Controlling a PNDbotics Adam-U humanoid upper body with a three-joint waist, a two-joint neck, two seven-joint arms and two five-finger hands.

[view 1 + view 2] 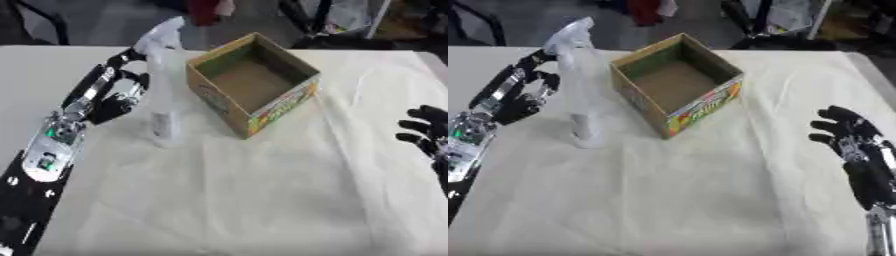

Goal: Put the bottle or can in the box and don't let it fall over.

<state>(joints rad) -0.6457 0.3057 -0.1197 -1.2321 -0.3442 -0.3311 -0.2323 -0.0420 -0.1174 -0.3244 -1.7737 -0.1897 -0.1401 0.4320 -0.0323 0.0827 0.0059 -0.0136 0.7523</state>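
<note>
Whether my left hand (pixel 118 97) touches the clear plastic spray bottle with its white trigger head (pixel 163 75) I cannot tell; the bottle hides where they meet. My right hand (pixel 855 145) is cut off by the left eye view's edge. The printing on the open cardboard box (pixel 252 85) is too blurred to read.

The left arm reaches in from the near left, slanting toward the far side, its robot hand (pixel 118 95) raised with fingers extended and slightly curved. The right robot hand (pixel 852 140) rests at the right edge, fingers relaxed and spread.
</note>
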